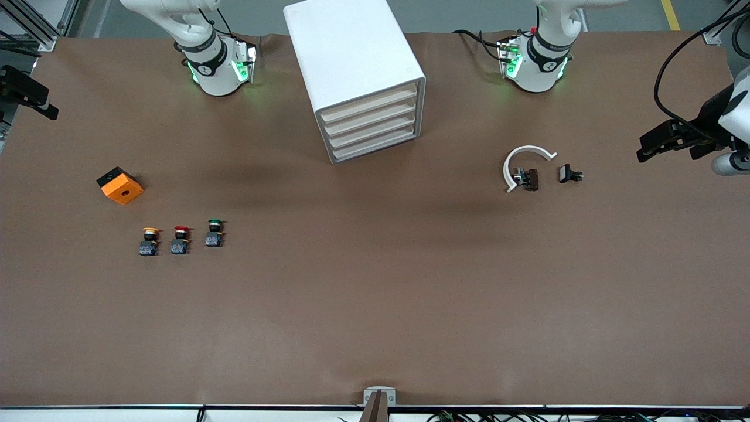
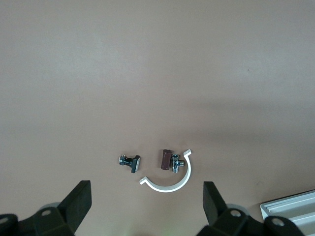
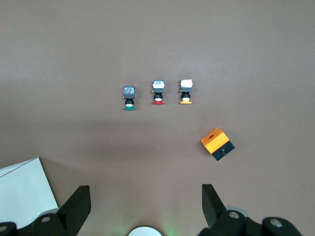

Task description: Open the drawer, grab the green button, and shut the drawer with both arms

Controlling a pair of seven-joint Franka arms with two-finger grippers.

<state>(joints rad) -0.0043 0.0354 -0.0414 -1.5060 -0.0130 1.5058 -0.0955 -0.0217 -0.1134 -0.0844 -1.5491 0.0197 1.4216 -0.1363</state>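
Sitting nearest the front camera on the surface (image 1: 375, 305), toward the right arm's end, is a row of three pushbuttons: yellow button (image 1: 150, 241), red button (image 1: 180, 239), green button (image 1: 214, 232). The green one is at the end of the row closest to the table's middle, lying on its side, apart from its neighbours, nothing gripping it.

A bit farther from the camera is an orange switch box (image 1: 120, 185), beside the row and well apart from it.

Toward the left arm's end are a white half-ring clamp (image 1: 523, 153), a brown-and-metal fitting (image 1: 527, 179) touching it, and a small black part (image 1: 568, 173) just beside them.

Farthest is the white drawer cabinet (image 1: 351, 64). All four drawer fronts (image 1: 372, 126) look flush and shut.

The left end effector (image 2: 146, 204) is up over the left arm's end of the surface, fingers spread wide and carrying nothing. The right end effector (image 3: 146, 204) is up over the right arm's end, looking down on the buttons, also spread wide and bare. Both arms are pulled back and waiting.

Step judgement: the green button is out on the surface and the drawers are shut. That fits the job being over, with the button out and the drawer pushed home. It fits equally a stage with every drawer shut and any pull on one yet to come. The pictures can't split these, and drawer contents are hidden, so I'm not calling a next move.
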